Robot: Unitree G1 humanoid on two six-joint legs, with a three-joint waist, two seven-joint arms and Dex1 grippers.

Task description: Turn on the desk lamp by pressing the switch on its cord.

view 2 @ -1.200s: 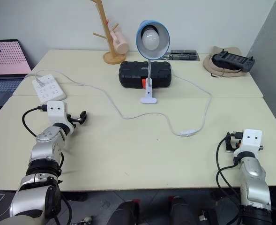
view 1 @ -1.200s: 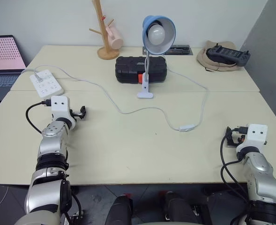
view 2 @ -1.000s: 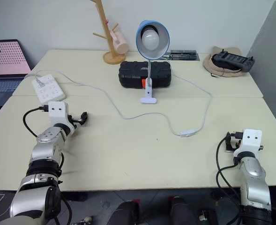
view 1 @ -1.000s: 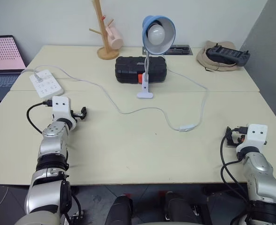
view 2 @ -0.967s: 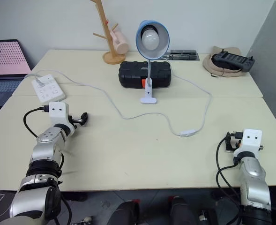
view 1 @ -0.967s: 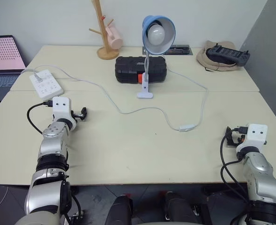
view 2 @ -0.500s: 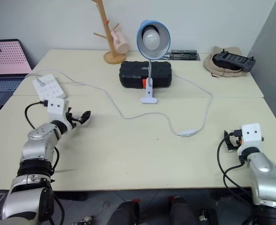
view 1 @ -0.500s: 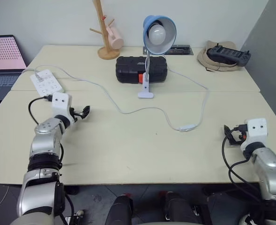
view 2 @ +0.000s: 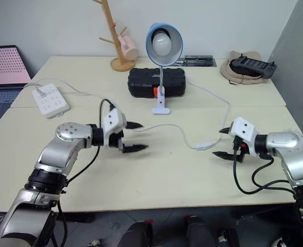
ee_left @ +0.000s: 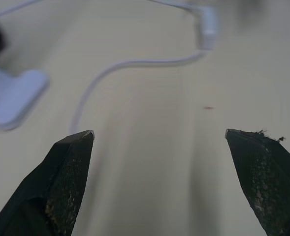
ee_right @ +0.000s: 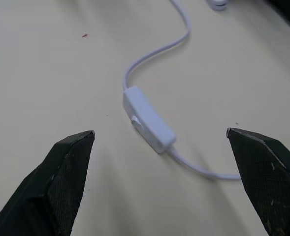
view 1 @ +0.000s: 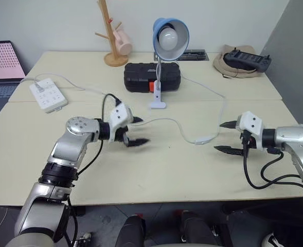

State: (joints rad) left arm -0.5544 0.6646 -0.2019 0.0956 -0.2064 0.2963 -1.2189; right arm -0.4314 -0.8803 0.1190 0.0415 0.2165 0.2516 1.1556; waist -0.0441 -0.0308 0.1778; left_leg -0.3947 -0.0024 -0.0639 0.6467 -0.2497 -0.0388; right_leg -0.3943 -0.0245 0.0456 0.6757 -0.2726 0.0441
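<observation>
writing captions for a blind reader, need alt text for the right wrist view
A small white oblong switch lies on the cream table between the right gripper's two wide-open black fingers, not touched by either. The thin white cord curves away from one end of the switch and continues from the other end.

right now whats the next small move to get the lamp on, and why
Probably ease the right gripper forward and down onto the switch. Its jaws are open and the switch lies on the table just ahead of them, untouched, with its button facing sideways. The desk lamp looks unlit, and the left gripper is farther away.
</observation>
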